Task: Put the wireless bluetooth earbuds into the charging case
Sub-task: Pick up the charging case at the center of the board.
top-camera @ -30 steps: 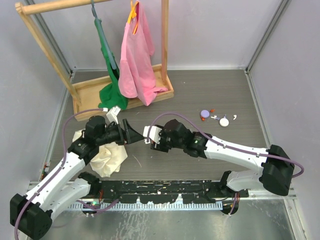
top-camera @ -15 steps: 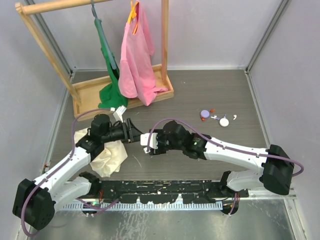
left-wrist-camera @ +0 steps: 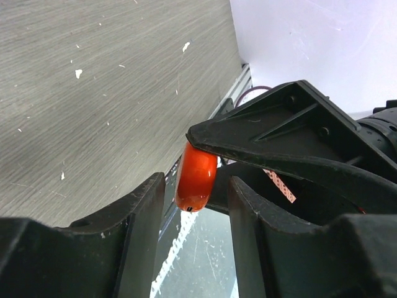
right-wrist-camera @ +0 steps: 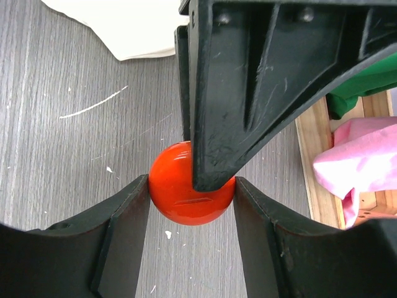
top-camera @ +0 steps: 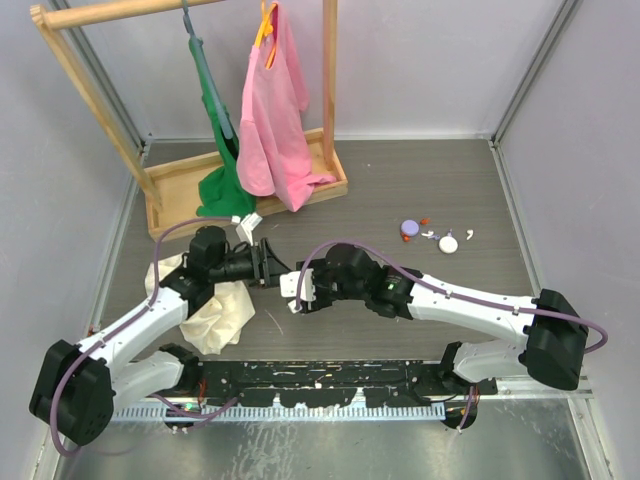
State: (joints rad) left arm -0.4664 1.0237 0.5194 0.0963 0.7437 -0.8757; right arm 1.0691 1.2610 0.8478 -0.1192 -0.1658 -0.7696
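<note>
A small pale-lavender puck sits at the right of the table [top-camera: 400,180]. The tiny white earbuds [top-camera: 468,234] lie near it on its right, well apart from both arms. At mid-table the right gripper [right-wrist-camera: 192,186] clamps the red-orange charging case by its edge, while the left gripper [left-wrist-camera: 197,181] brackets the same case, a sliver of gap showing at its finger, so it is unclenched.
</note>
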